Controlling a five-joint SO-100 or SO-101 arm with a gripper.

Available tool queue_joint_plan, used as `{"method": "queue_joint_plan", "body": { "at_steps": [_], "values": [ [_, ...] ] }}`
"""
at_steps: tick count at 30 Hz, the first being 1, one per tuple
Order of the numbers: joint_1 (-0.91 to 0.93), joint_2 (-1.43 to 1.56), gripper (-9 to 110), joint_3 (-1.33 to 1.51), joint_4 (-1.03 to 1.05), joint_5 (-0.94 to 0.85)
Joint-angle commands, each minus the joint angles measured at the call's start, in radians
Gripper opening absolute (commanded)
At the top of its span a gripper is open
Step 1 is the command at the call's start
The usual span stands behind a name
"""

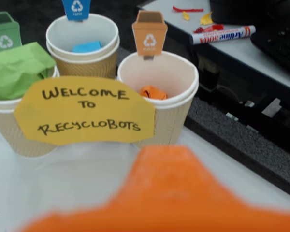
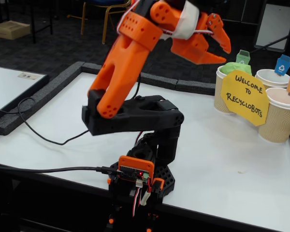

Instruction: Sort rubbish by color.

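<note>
The wrist view rides low and close, facing the paper cups (image 1: 157,92) head-on. The fixed view stands back beyond the table (image 2: 222,159) edge, looking across; both share the cups and yellow sign (image 2: 245,97).
</note>
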Motion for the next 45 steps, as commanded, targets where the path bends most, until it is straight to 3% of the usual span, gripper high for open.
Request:
{"method": "queue_joint_plan", "body": {
  "at_steps": [1,22,41,45],
  "values": [
    [-0.04,0.017,0,-0.011,-0.04,-0.021],
    [-0.706,0.017,0,0.064,-0.058,-0.021],
    [-0.801,0.015,0,0.103,-0.066,-0.021],
    [-0.888,0.015,0,0.101,-0.066,-0.021]
  ]
}}
